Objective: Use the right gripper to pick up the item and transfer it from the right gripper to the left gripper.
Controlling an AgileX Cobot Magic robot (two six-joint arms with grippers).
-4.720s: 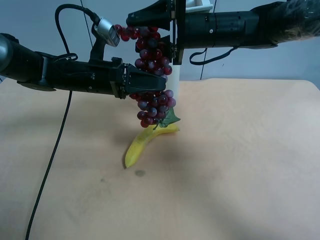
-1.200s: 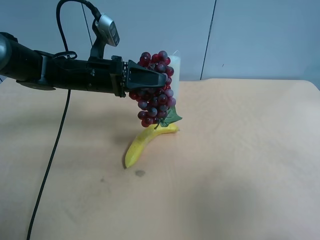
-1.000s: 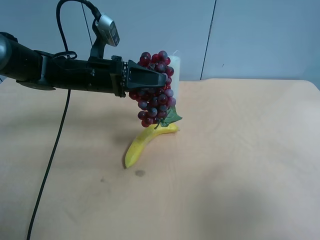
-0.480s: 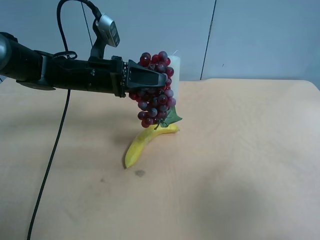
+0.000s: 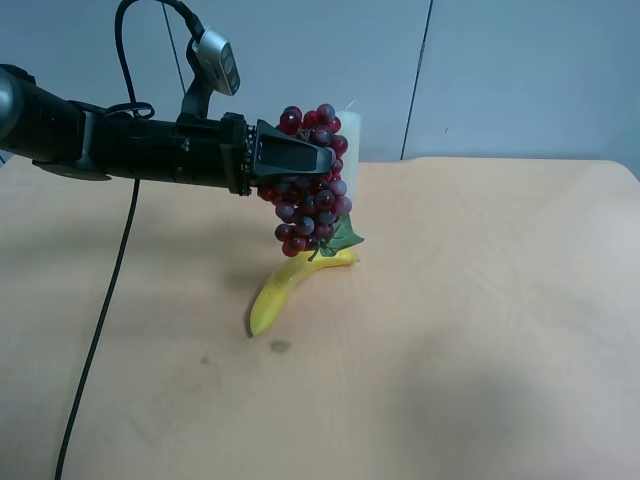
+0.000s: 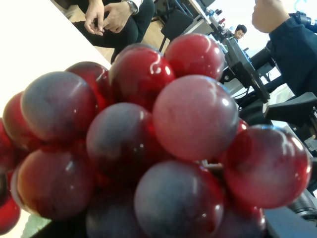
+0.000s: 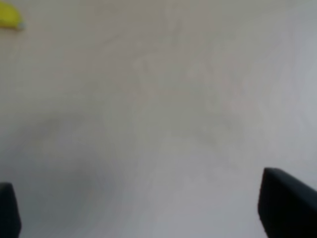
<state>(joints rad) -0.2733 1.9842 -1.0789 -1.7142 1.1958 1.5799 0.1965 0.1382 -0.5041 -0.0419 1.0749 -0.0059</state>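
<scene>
Above the banana (image 5: 285, 290), the left gripper (image 5: 300, 158) clamps the grape bunch (image 5: 310, 205) near its top; probably light, floppy, best held there. Blurred, the right gripper (image 7: 148, 218) looks spread, empty.

We see a pale wooden table (image 5: 480, 330) bearing two things: a yellow banana (image 5: 285, 285) lying flat near the middle, and behind it a white pillar candle (image 5: 352, 150) standing upright toward the far edge. Just beside the banana's nearer tip we make out a small dark spot (image 5: 279, 347) on the surface.

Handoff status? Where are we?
Done: the grapes hang clamped in the left tool alone, above the banana. In hand: only that hold; the right tool is open, holding nothing, out of the high view. Left: nothing the task names.
</scene>
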